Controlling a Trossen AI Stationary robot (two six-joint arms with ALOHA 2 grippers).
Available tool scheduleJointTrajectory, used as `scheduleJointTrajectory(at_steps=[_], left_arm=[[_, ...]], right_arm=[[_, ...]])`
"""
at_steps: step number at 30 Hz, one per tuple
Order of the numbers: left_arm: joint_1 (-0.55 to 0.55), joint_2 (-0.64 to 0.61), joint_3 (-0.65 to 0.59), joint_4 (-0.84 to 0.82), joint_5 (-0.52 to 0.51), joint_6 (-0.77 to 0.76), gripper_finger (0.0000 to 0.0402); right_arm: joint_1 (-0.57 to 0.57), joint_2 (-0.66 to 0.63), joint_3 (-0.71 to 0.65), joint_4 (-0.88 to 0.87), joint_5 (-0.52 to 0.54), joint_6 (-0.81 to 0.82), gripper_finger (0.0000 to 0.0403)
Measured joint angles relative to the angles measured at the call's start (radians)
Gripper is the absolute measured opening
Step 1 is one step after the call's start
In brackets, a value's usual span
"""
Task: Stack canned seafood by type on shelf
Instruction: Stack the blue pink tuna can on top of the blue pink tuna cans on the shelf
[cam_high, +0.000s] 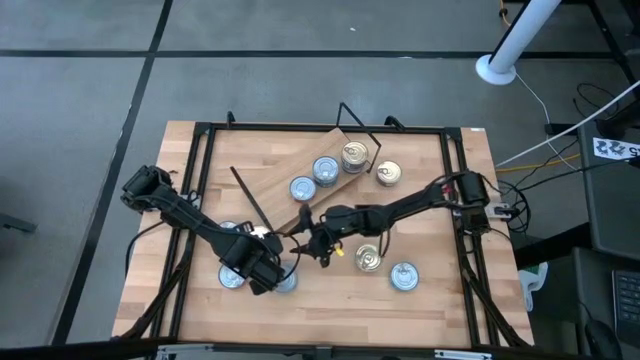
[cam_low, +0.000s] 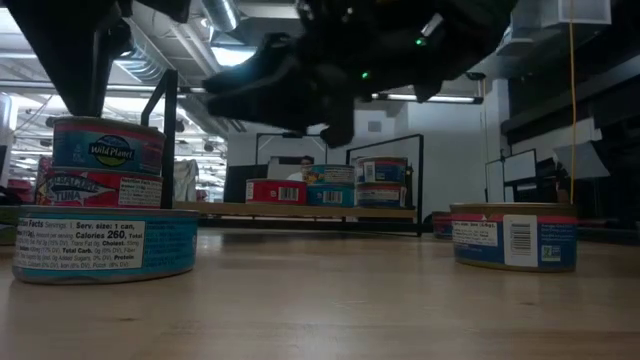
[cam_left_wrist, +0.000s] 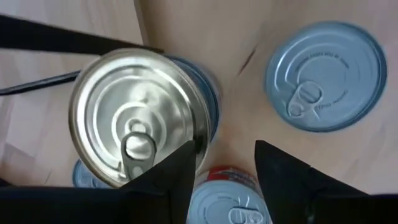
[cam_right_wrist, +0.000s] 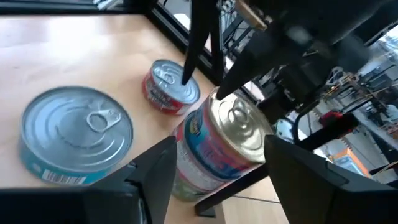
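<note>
A stack of tins (cam_right_wrist: 214, 146), its top lid (cam_left_wrist: 137, 115) silvery gold, stands on the tabletop near the front left (cam_high: 262, 238) and shows at the left of the low view (cam_low: 105, 190). My left gripper (cam_left_wrist: 224, 174) hangs open over it, pointing down, one finger beside the top tin and a red-labelled tin (cam_left_wrist: 229, 202) below the gap. My right gripper (cam_right_wrist: 211, 180) is open and nearly level, pointing at the stack from the table's right. The shelf (cam_high: 300, 160) lies askew at the far middle with five tins (cam_high: 325, 170) on it. My left gripper has one finger (cam_left_wrist: 177, 171) right at the rim of the stack's top tin (cam_left_wrist: 186, 134), coming from above. Whether the finger touches the rim, I cannot tell.
Loose blue-lidded tins lie around the stack (cam_high: 232, 275) (cam_left_wrist: 326, 74) (cam_right_wrist: 74, 137). To the right lie a gold-lidded tin (cam_high: 368, 260) and a blue one (cam_high: 403, 276), which shows in the low view (cam_low: 515, 237). Another gold tin (cam_high: 388, 173) sits beside the shelf. A black frame (cam_high: 200, 180) borders the table.
</note>
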Motion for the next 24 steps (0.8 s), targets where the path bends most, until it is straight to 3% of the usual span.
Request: scheduleJointTrajectory(at_steps=[10, 24], left_arm=[[0.001, 0.000, -0.001, 0.013, -0.101, 0.003, 0.0150], [0.001, -0.004, -0.065, 0.061, -0.116, -0.026, 0.0150]], right_arm=[[-0.001, 0.050, 0.028, -0.013, 0.019, 0.000, 0.0241], [-0.001, 0.051, 0.029, -0.007, 0.028, 0.000, 0.0241]])
